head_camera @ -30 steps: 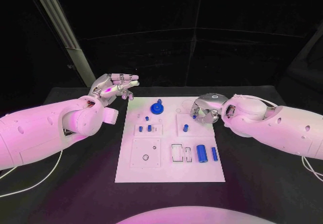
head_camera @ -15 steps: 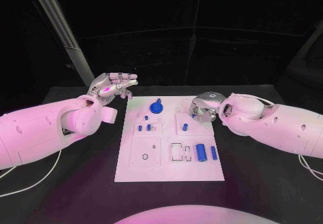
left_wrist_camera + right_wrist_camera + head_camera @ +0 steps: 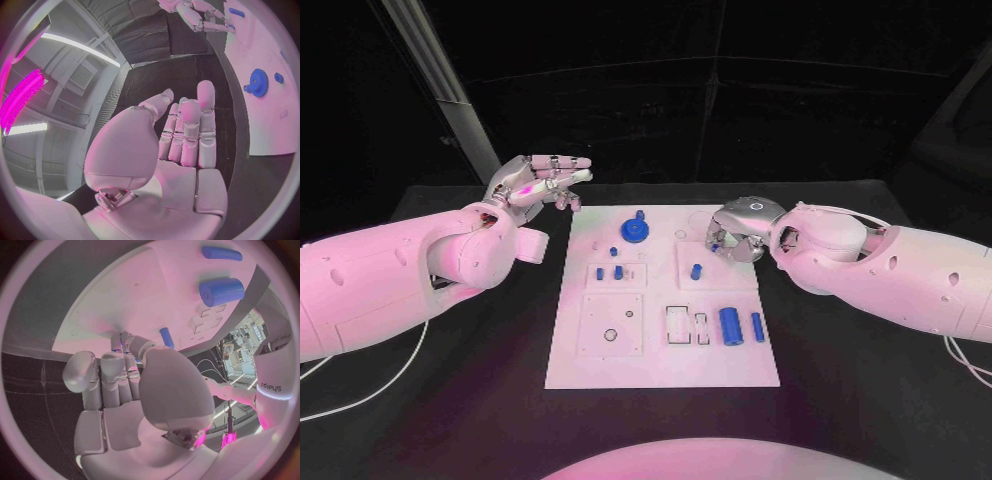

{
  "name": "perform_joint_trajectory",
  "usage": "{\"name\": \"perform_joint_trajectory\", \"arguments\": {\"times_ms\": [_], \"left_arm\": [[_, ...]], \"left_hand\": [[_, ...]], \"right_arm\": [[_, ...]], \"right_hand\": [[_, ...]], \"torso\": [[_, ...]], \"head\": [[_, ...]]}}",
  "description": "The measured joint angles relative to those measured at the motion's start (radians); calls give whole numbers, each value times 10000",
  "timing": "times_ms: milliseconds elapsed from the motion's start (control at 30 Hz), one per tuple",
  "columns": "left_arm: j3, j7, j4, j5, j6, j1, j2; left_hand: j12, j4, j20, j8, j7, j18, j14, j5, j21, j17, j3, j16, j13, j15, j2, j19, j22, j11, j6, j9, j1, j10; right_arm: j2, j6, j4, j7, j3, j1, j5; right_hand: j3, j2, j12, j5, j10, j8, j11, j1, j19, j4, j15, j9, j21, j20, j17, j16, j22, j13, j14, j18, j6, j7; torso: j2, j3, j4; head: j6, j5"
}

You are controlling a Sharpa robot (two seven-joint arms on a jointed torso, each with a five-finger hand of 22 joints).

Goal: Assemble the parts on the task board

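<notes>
Board: flat white rectangular task board (image 3: 661, 350) lay mid-table, long side running away from the robot, between the two arms.
Parts counted: at least eight blue pieces in the head view, among them one blue toothed gear wheel (image 3: 636, 232) at the far end; two small blue pegs (image 3: 609, 273) in the left-centre block; one short blue peg (image 3: 697, 270) right of centre; one thick blue cylinder (image 3: 731, 322) and one slim blue cylinder (image 3: 757, 327) side by side near the right edge.
Right hand: silver right hand (image 3: 737, 232) was over the board's far right corner, fingers curled down just beyond the short peg. Wrist view showed a small blue piece (image 3: 116, 343) at its fingertips; whether it was actually pinched, I couldn't tell. Likely working an insertion there.
Left hand: white and silver left hand (image 3: 540, 183) was off the board's far left corner, raised, fingers straight and close together, holding nothing. Probably parked clear of the work.
Surroundings: black table (image 3: 473, 400).
</notes>
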Motion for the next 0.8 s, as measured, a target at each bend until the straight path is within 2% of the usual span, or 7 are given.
{"name": "perform_joint_trajectory", "arguments": {"times_ms": [533, 667, 800], "left_arm": [[0, 0, -83, 6, 12, 0, -9], [-1, 0, -86, 7, 12, -1, -2], [-1, -1, -89, 9, 13, -1, 14]], "left_hand": [[40, 0, 0, 0, 0, 0, -20, 0, 0, -25, 0, 1, -1, -20, 0, 0, -4, 0, 0, 1, 0, 0], [40, 0, 0, 0, 0, 0, -20, 0, 0, -30, 0, 1, -1, -20, 0, 0, -9, 0, 0, 1, 0, 0], [40, 0, 0, -1, 0, 0, -20, 0, 0, -30, 0, 1, -1, -20, 0, 0, -8, 0, 0, 1, 0, 0]], "right_arm": [[-660, -1184, 965, -143, 13, 8, 140], [-845, -1379, 1399, -146, 18, 13, 310], [-841, -1518, 1877, -145, 20, 14, 496]], "right_hand": [[65, -2, -1, 46, -1, -10, 0, 0, 69, -66, 0, -3, 128, 0, 24, 0, 214, -25, -1, 2, -7, -6], [65, -2, -1, 46, -1, -11, 1, 0, 69, -66, 0, -7, 128, 0, 23, 0, 220, -26, -1, 3, -9, -8], [65, -3, -1, 46, -1, -38, 1, -1, 69, -67, -1, -16, 127, 0, 33, 0, 231, -26, -2, 3, 9, 10]], "torso": [[-6, -6, 1], [-10, -11, 1], [-10, -11, 1]], "head": [[46, -10], [58, -12], [66, 45]]}}
